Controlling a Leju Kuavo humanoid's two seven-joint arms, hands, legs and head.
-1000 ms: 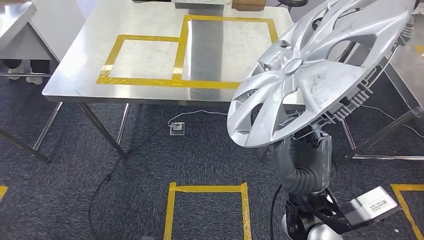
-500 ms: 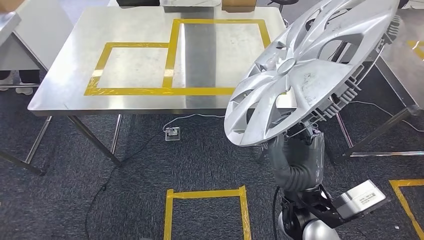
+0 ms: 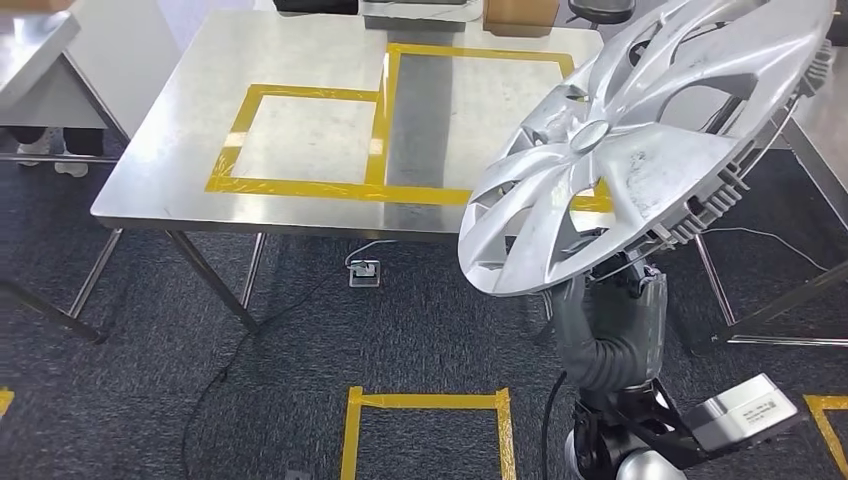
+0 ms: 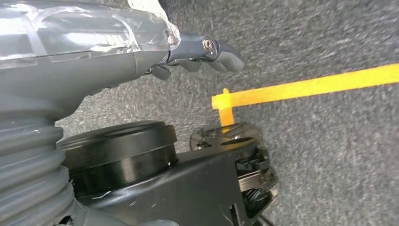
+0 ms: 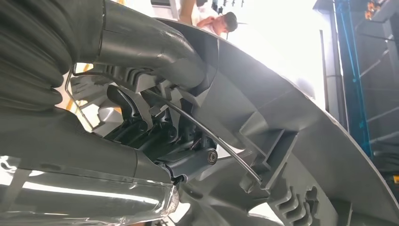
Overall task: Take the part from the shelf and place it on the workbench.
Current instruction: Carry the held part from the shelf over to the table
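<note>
We note dark grey carpet (image 3: 420, 330) across the floor. A yellow tape outline (image 3: 428, 420) is laid on it near the bottom of the head view, with a further yellow tape corner (image 3: 828, 415) at the lower right. A small floor socket box (image 3: 364, 271) sits on the carpet, with a black cable (image 3: 240, 350) trailing from it towards the lower left and a pale cable (image 3: 385, 244) running off to the right. At the upper left we record a second steel table (image 3: 35, 40); beneath its edge a pair of shoes (image 3: 50, 155) is visible. At the far edge we see a brown box (image 3: 520, 15). In the left wrist view, a yellow tape line (image 4: 301, 87) crosses the carpet.
</note>
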